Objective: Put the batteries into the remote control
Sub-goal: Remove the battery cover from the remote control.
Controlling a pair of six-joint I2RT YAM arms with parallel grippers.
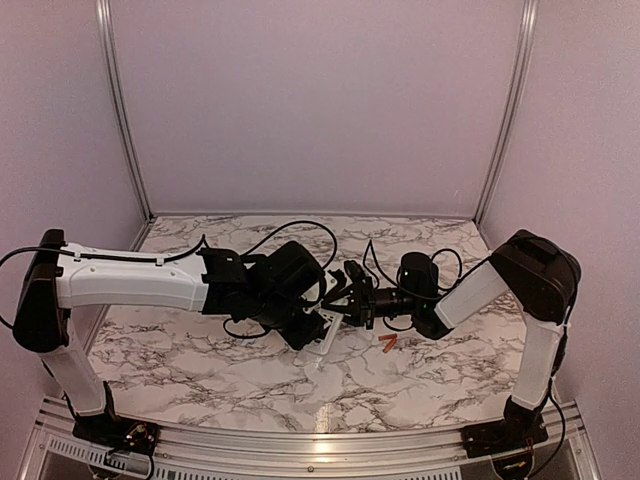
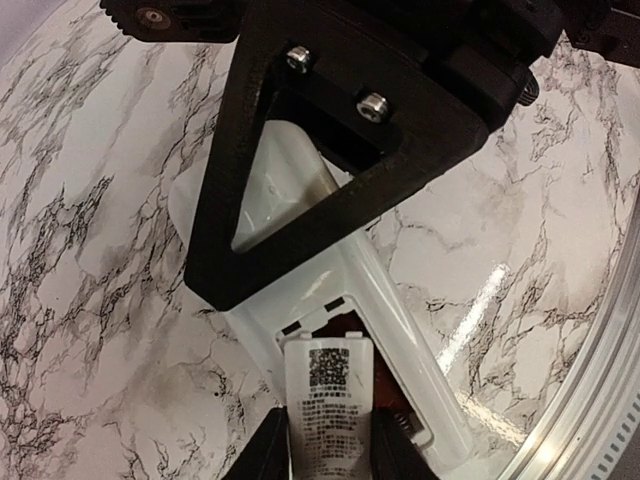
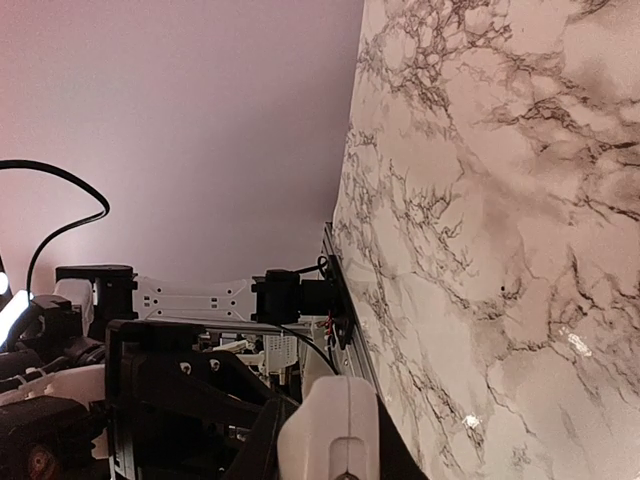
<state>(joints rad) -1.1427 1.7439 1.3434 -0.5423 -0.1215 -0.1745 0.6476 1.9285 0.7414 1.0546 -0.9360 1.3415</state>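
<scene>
The white remote control (image 2: 400, 330) is held back-up above the marble, its battery bay (image 2: 352, 322) open and dark reddish inside. My left gripper (image 2: 330, 445) is closing on a small white cover piece (image 2: 330, 390) with a printed label, held over the bay's near end. My right gripper (image 3: 335, 445) is shut on the remote's other end (image 3: 330, 420); its black triangular finger (image 2: 225, 230) crosses the left wrist view. In the top view both grippers meet at the remote (image 1: 328, 338) mid-table. Orange batteries (image 1: 388, 342) lie on the table just right of it, under the right arm.
The marble table (image 1: 200, 360) is bounded by pale lavender walls and aluminium posts (image 1: 123, 110). An aluminium rail (image 1: 300, 440) runs along the near edge. Black cables (image 1: 300, 228) loop above both wrists.
</scene>
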